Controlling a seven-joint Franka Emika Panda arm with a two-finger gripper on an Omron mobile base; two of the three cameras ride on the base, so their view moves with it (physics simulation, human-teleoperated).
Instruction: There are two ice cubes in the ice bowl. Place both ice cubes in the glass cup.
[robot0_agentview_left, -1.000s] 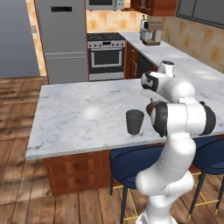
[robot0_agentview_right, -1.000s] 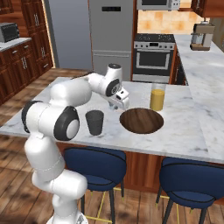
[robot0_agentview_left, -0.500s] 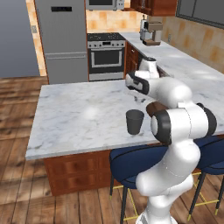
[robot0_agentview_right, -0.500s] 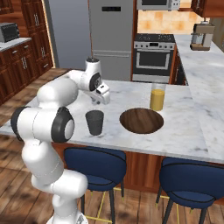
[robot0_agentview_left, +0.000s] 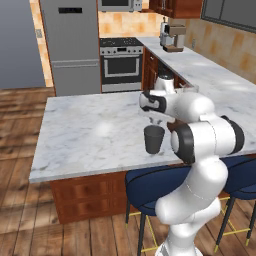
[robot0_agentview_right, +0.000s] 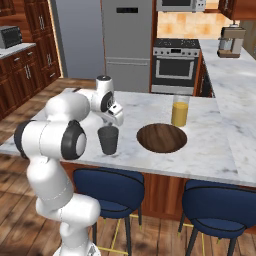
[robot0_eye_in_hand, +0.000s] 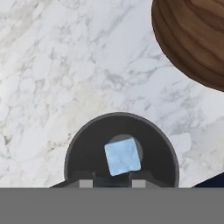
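The ice bowl (robot0_agentview_left: 154, 139) (robot0_agentview_right: 108, 140) is a dark grey tumbler standing upright on the marble counter. My gripper (robot0_agentview_left: 156, 120) (robot0_agentview_right: 114, 117) (robot0_eye_in_hand: 112, 183) hangs just above its mouth, pointing down. In the hand view a pale blue ice cube (robot0_eye_in_hand: 123, 156) lies below my fingertips, framed by the bowl's dark rim (robot0_eye_in_hand: 74, 148), and the gripper is open and empty. The wooden board (robot0_agentview_right: 161, 138) (robot0_eye_in_hand: 192, 39) is wide, round and dark brown. It lies on the counter just beside the bowl, and I see no cube on its visible surface.
The glass cup, tall and clear with orange liquid (robot0_agentview_right: 180, 112) in it, stands behind the wooden board. The marble counter (robot0_agentview_left: 90, 135) stretches away past the bowl. Blue stools (robot0_agentview_right: 120, 185) stand under the counter's near edge. A stove and fridge stand at the back.
The arm has swung sideways from near the wooden board to above the ice bowl, with the gripper open. Bowl, board and glass cup have not moved.
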